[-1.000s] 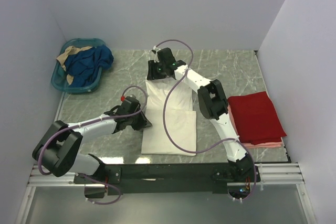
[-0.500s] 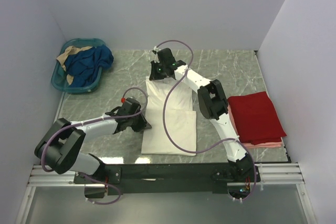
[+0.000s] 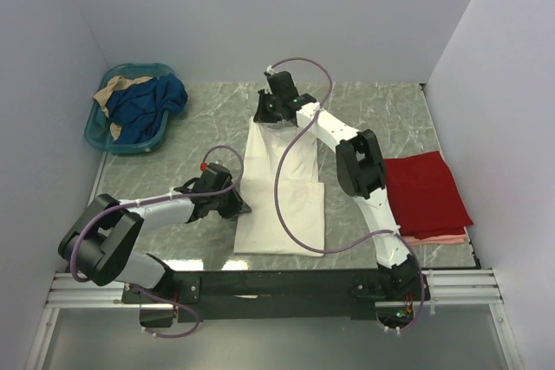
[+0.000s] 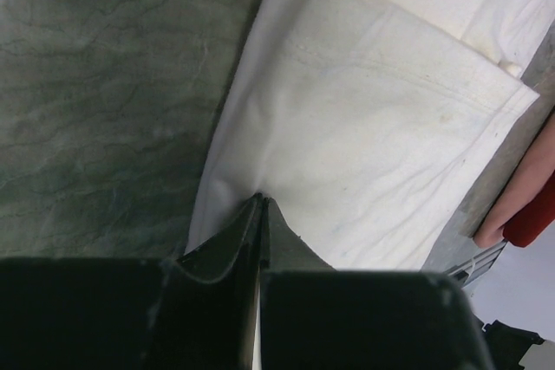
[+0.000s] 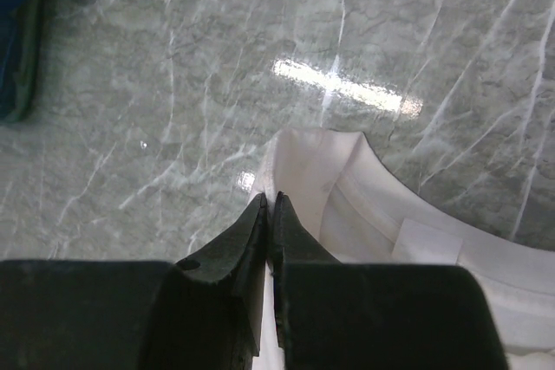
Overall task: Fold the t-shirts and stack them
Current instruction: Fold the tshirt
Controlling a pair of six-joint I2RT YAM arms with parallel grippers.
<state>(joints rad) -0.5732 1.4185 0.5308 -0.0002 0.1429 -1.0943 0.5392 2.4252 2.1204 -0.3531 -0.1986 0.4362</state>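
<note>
10 o'clock: basket (image 3: 94,134) holding blue cloth (image 3: 147,106). Centre: left gripper (image 3: 234,204) pinching white tee (image 3: 290,205) at its 9 o'clock edge, right gripper (image 3: 270,115) nipping a corner at 11. Likely mid-fold; next, easing corner toward 12, then releasing. 3 o'clock: red tee (image 3: 425,192) lying folded on pink tee (image 3: 451,236). Green marble table (image 3: 173,153), pale walls.

Cream-white t-shirt (image 3: 282,205) on grey-green, white-veined marble-pattern table (image 3: 390,114); to its right, red t-shirt (image 3: 425,192) over pink t-shirt (image 3: 438,237); to its far left, teal basket (image 3: 97,136) with blue cloth (image 3: 147,103) and tan cloth (image 3: 113,88).
</note>
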